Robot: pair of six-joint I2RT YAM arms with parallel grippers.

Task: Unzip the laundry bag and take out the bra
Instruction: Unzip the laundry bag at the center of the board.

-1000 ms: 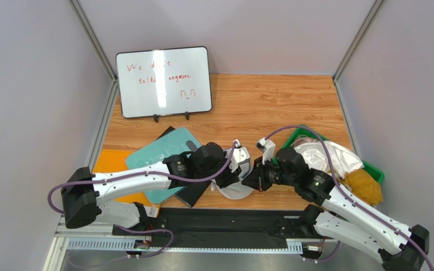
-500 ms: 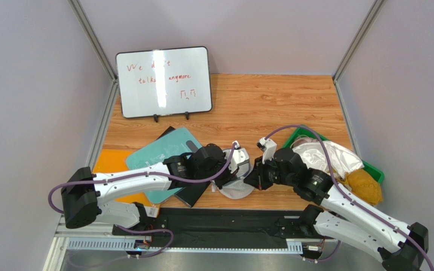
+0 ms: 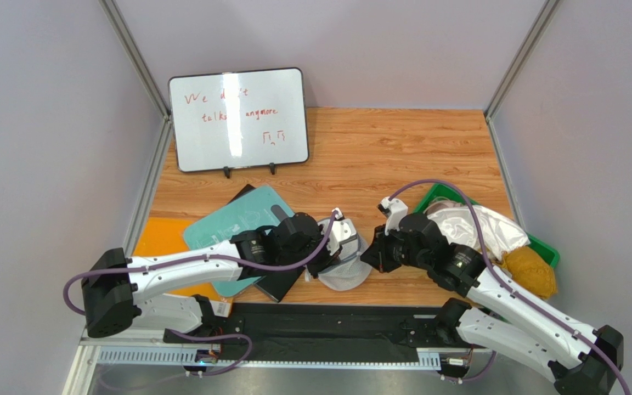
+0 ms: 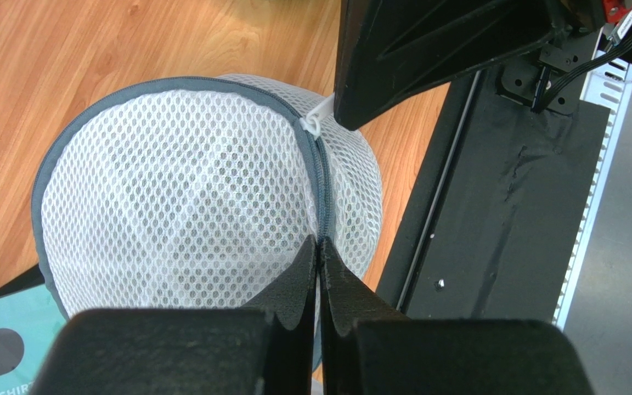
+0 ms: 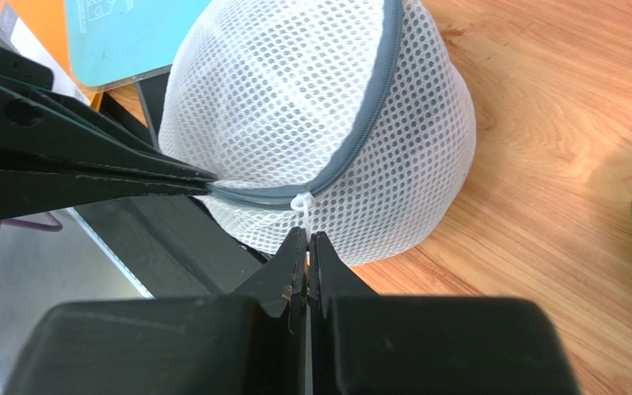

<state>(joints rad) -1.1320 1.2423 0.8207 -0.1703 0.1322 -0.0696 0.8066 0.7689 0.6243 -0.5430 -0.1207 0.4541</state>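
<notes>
The laundry bag (image 3: 346, 270) is a white mesh pouch with a grey-blue zip rim, lying near the table's front edge between my two grippers. My left gripper (image 3: 333, 253) is shut on the bag's zip rim, as the left wrist view shows (image 4: 318, 243), with the mesh dome (image 4: 187, 189) beyond it. My right gripper (image 3: 369, 258) is shut on the white zip pull (image 5: 301, 202), its fingertips meeting just below the bag (image 5: 319, 99). The zip line looks closed. The bra is hidden; no pinkish fabric shows through the mesh.
A whiteboard (image 3: 238, 118) stands at the back left. A teal board (image 3: 237, 220), an orange board (image 3: 156, 239) and a black flat item (image 3: 282, 284) lie under my left arm. A green bin (image 3: 544, 247) at the right holds a white cloth (image 3: 476, 226) and a mustard bundle (image 3: 529, 271). A black rail (image 3: 319, 325) runs along the front.
My left gripper has shifted slightly left and my right gripper slightly right and away, with the bag held between them. The left has just closed; the right stays shut.
</notes>
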